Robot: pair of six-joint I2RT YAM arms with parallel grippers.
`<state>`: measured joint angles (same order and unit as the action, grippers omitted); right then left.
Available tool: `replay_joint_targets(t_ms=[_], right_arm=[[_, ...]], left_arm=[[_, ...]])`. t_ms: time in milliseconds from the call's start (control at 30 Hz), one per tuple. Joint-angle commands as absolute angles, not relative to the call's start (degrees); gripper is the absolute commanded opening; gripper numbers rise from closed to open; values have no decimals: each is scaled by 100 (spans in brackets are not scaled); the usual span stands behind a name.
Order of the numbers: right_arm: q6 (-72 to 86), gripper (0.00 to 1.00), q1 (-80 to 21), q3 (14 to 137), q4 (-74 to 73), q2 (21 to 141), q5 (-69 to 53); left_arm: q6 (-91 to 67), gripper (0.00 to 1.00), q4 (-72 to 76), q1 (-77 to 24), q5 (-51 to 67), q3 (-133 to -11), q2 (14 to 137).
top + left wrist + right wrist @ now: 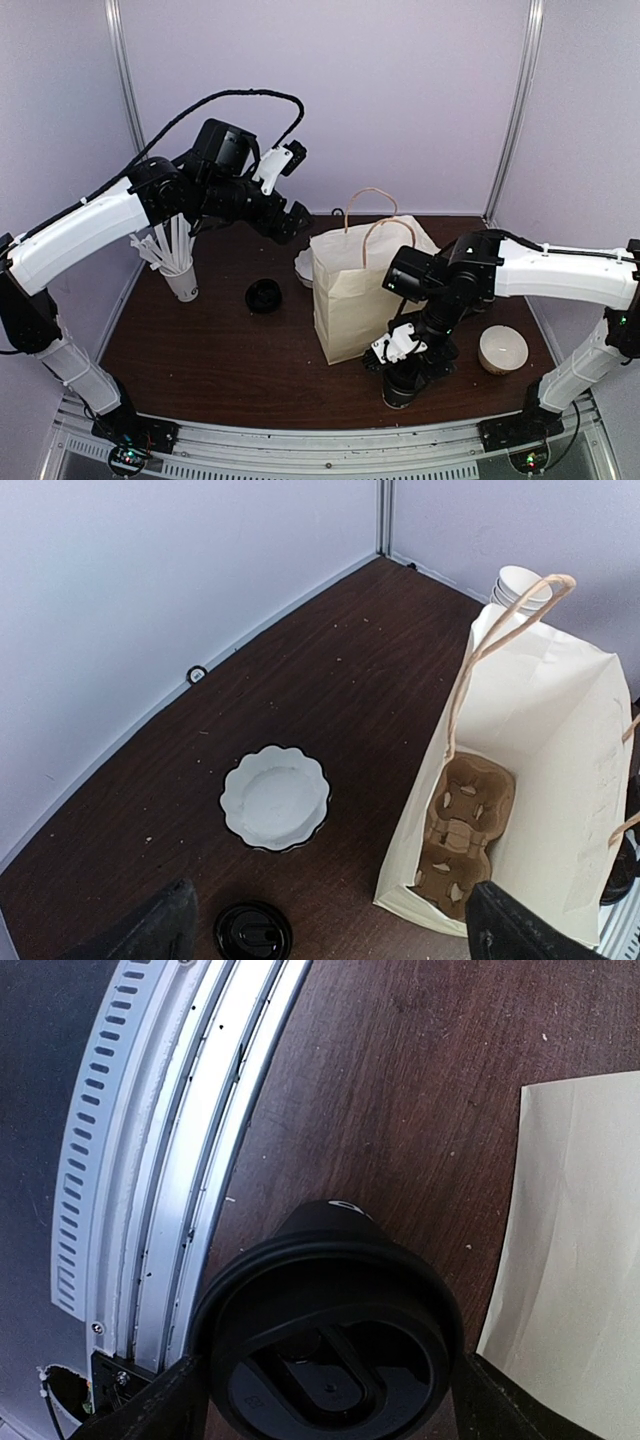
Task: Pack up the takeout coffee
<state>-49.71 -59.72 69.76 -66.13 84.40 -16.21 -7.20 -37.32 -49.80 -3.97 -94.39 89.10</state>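
Note:
The takeout coffee [400,390] stands on the table near the front edge, just in front of the paper bag [350,290]. My right gripper [408,362] comes down on it from above. In the right wrist view its black lid [330,1300] fills the space between my two fingers [165,1400], which press its sides, so the right gripper [330,1405] is shut on the cup. My left gripper [293,218] hangs open and empty, high above the back of the table. In the left wrist view the left gripper [330,935] looks down on the open bag [560,740], which has a brown cup carrier [465,830] inside.
A loose black lid [263,296] [252,932] lies left of the bag. A white scalloped dish [275,797] sits behind it. A white cup of straws [180,270] stands at left. Nested cups [520,585] stand behind the bag. A round pale container [503,349] sits at right. The metal rail [150,1160] runs along the front edge.

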Motion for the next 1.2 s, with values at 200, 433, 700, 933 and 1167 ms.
replay_joint_targets(t_ms=[200, 433, 700, 933, 1167], right_arm=[[-4992, 90, -6091, 6931, -6616, 8510, -1441], [-4957, 80, -6106, 6991, -6662, 8395, -1265], [-4831, 75, -6001, 7156, -7026, 7878, -1105], [-4769, 74, -5426, 6950, -7364, 7329, -1316], [-4751, 74, -4170, 6859, -7559, 6476, -1591]], left_arm=[[-713, 97, -3574, -4938, -391, -9577, 8841], [-635, 97, -3599, -4935, -468, -9612, 8903], [-509, 97, -3619, -4939, -89, -10061, 9262], [-606, 97, -3684, -4939, 936, -10794, 9967], [-684, 88, -3689, -4939, 1464, -11404, 10655]])
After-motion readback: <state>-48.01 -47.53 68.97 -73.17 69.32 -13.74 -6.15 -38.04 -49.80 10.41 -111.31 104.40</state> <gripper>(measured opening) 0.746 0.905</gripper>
